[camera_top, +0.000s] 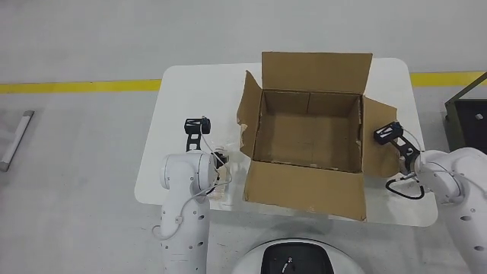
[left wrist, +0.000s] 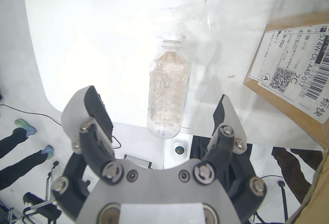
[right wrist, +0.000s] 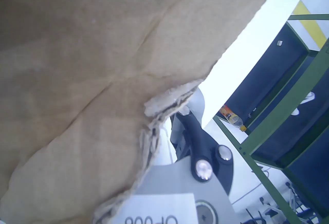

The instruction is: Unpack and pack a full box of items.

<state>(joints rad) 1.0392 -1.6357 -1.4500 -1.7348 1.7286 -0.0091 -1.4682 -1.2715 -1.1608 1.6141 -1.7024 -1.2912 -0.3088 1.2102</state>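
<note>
The cardboard box (camera_top: pixel 308 133) is brown, its label (left wrist: pixel 290 65) white with black print. The desk (camera_top: pixel 190 91) is white; the bottle (left wrist: pixel 168 96) ahead of the left jaws is clear, white-capped.

"What's the floor like?"
"Smooth, pale grey floor (camera_top: pixel 91 30), with a yellow line (camera_top: pixel 76 86) running across it behind the white table (camera_top: pixel 183 91)."
"Any other furniture?"
"A green metal rack (camera_top: pixel 464 122) beside the table's right end. A grey bar (camera_top: pixel 17 138) lies on the floor, left."

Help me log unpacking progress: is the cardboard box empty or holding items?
Empty: the top view looks into the open cardboard box, flaps spread, showing only bare floor and walls.
</note>
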